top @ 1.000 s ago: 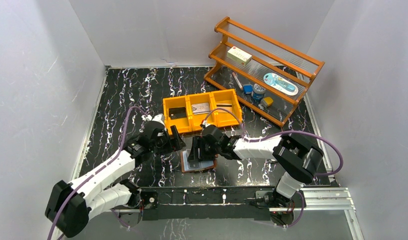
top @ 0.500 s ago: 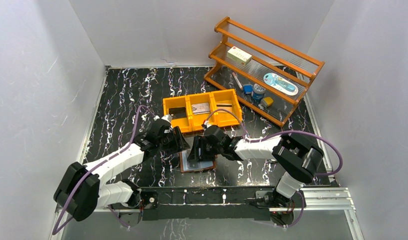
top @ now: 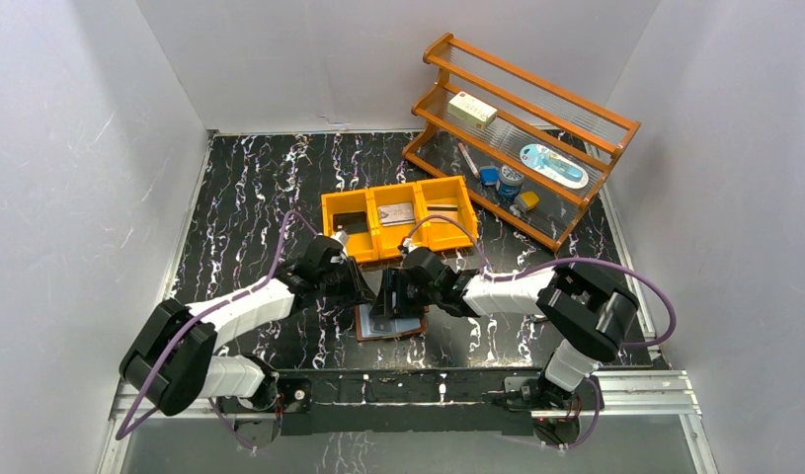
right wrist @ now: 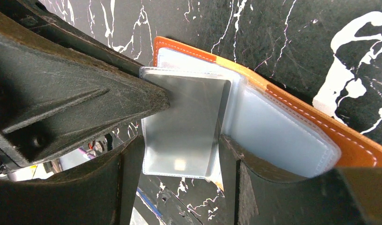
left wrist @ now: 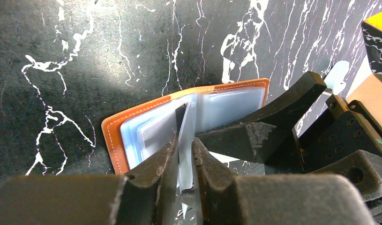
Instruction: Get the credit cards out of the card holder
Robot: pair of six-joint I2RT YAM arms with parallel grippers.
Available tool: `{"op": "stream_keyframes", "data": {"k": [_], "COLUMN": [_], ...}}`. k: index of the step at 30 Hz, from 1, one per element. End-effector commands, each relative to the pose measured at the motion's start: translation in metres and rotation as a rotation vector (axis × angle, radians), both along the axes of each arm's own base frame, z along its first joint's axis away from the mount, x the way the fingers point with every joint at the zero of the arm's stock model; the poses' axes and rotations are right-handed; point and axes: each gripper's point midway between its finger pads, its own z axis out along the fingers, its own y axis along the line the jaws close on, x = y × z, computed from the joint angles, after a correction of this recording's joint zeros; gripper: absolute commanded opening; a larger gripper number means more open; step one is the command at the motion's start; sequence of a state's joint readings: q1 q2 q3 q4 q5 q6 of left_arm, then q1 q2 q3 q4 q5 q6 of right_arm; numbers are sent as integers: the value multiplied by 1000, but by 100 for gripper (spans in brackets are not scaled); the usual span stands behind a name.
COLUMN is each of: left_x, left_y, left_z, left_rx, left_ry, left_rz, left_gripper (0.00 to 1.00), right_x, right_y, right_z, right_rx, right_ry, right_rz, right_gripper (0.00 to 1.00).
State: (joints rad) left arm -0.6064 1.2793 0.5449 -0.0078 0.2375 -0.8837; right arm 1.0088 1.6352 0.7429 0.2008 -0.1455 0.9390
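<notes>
- Since the earlier frame the left gripper has slid in toward the card holder and its fingers have narrowed, with its elbow swung forward. The right gripper has kept its place.
- Top view: the card holder lies open on the black marbled table, just in front of the arm bases, with both grippers meeting over it.
- Behind them stands an orange bin. It has a dark card in its left compartment and a greyish card in the middle one. A wooden rack stands at the far right.
- Left wrist view: the left fingers stand almost together, pinched on a pale plastic sleeve leaf that rises upright from the open holder. A dark edge shows beside the leaf. One finger of the right gripper bears down on the right-hand page.
- Right wrist view: the right fingers are wide apart, one on each side of the raised leaf, which holds a silvery-grey card. I cannot tell whether they squeeze its edges. The tip of the left gripper touches the leaf's left edge.
</notes>
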Motion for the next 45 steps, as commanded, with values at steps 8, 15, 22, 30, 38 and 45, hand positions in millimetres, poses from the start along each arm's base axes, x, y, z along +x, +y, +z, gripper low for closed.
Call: {"op": "stream_keyframes", "data": {"k": [8, 15, 22, 30, 38, 45], "left_x": [-5, -5, -6, -21, -24, -11], "left_y": [-13, -19, -29, -66, -81, -44], "left_z": [9, 14, 24, 34, 30, 36], "left_rx": [-51, -70, -102, -126, -80, 57], "left_ry": [-13, -10, -17, -15, -37, -128], "left_rz": [-88, -118, -158, -300, -318, -179], "left_gripper": [6, 9, 23, 39, 43, 46], "right_x": [-11, -5, 11, 19, 20, 13], "right_y": [-6, -25, -55, -83, -96, -87], "right_z": [12, 32, 53, 59, 72, 81], "right_rx": [-21, -100, -122, -112, -37, 73], "right_ry": [7, -53, -161, -194, -221, -224], "right_rz": [53, 23, -116, -255, -328, -298], "right_gripper": [77, 78, 79, 81, 70, 53]}}
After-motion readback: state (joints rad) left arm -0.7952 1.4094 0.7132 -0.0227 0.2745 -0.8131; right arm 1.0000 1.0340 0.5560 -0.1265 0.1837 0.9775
